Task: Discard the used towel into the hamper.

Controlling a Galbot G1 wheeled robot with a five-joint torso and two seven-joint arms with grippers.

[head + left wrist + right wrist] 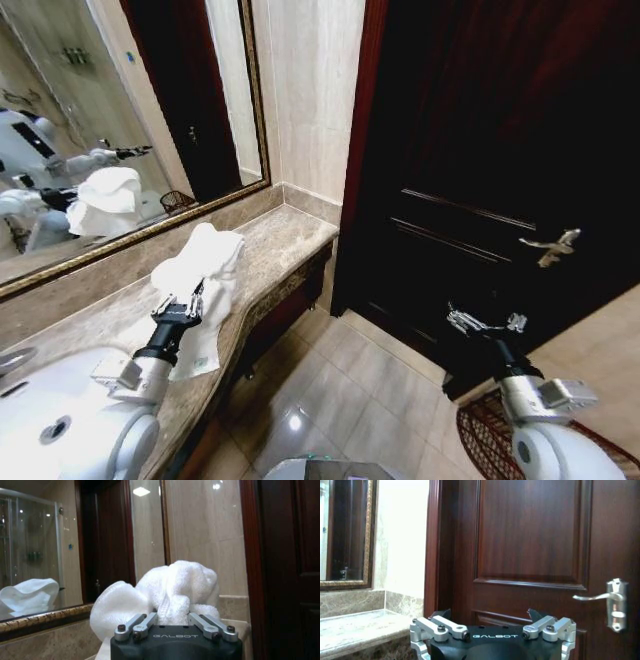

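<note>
Left gripper (pixel 186 301) has the white towel (pixel 205 270) pinched between its jaws, right at the front edge of the marble counter (pixel 280 245), toward the counter's door-side end. The towel stands bunched and upright, long axis vertical, its folds rising above the fingers (pixel 141 623) and a tail hanging down over the counter's lip. Right gripper (pixel 485 322) hovers over the floor before the dark door (pixel 500 150), jaws spread wide, holding nothing. The hamper (pixel 490 435) sits on the floor beneath that arm, opening upward.
</note>
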